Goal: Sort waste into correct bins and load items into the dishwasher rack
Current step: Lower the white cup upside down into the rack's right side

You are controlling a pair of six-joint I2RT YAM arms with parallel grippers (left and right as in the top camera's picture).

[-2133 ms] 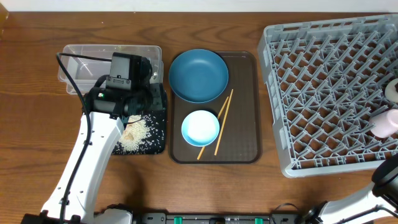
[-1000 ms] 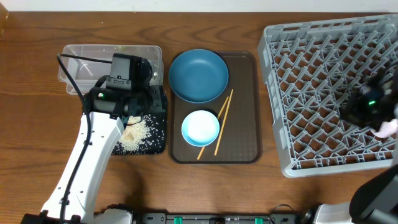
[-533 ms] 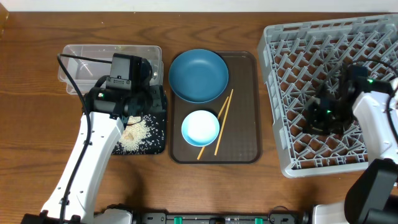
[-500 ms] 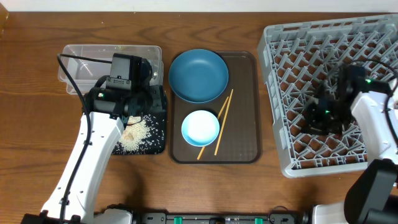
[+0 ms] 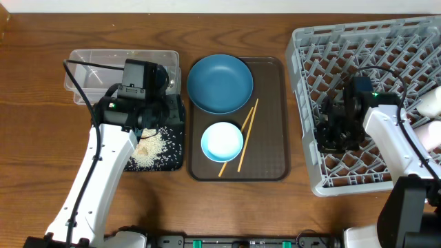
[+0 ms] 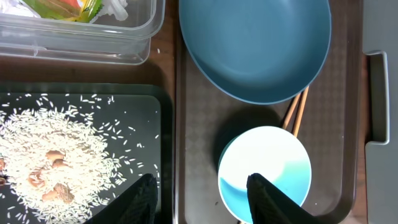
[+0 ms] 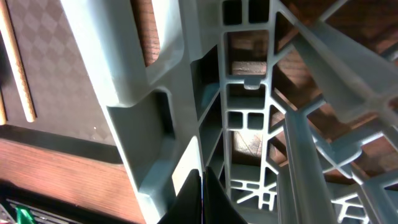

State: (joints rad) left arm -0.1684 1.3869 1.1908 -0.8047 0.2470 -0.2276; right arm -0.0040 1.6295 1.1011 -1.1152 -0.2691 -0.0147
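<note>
My left gripper (image 5: pixel 157 114) (image 6: pixel 202 202) is open and empty, hanging above the seam between the black tray (image 6: pixel 124 106) and the brown tray. The black tray holds white rice with brown scraps (image 6: pixel 50 155) (image 5: pixel 148 148). The clear tub (image 6: pixel 74 31) (image 5: pixel 89 65) holds the yellow-green wrapper (image 6: pixel 59 6) and tissue (image 6: pixel 118 7). The dark-blue plate (image 5: pixel 220 83) (image 6: pixel 255 43), pale-blue bowl (image 5: pixel 222 141) (image 6: pixel 264 165) and chopsticks (image 5: pixel 244 134) (image 6: pixel 297 112) lie on the brown tray. My right gripper (image 5: pixel 332 134) (image 7: pixel 202 186) is shut and empty over the grey rack's (image 5: pixel 406 41) (image 7: pixel 161 81) left part. A cream cup (image 5: pixel 431 102) and a pink cup (image 5: pixel 431 134) sit at the rack's right edge.
The brown serving tray (image 5: pixel 265 158) (image 7: pixel 62 74) lies between the black tray and the rack. A chopstick (image 7: pixel 15 62) shows at the left of the right wrist view. Bare wooden table (image 5: pixel 41 138) surrounds everything.
My right arm has swept left across the rack from its right edge to its left part. The left arm and all the objects but the two cups have stayed put.
</note>
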